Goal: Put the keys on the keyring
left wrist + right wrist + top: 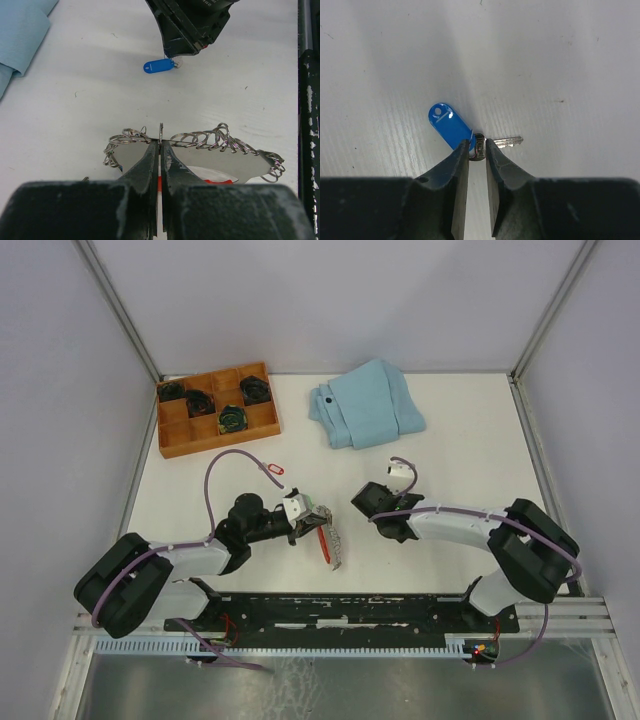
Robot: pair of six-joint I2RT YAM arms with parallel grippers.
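Note:
A key (510, 142) with a blue oblong tag (447, 125) lies flat on the white table. My right gripper (478, 146) leans over it, with both fingertips pressed against the sides of the key's head. In the left wrist view the same blue tag (159, 65) shows just under the right gripper (175, 52). The keyring (200, 140), a red strip with a row of silvery loops, is held up edge-on by my left gripper (160, 145), which is shut on its middle. From above, the keyring (332, 542) hangs from the left gripper (312, 522) near the table's centre.
A wooden compartment tray (170, 440) holding dark items stands at the back left. A folded light-blue cloth (365, 405) lies at the back centre. A small red tag (274, 470) rests on the table behind the left arm. A black rail (350, 605) runs along the near edge.

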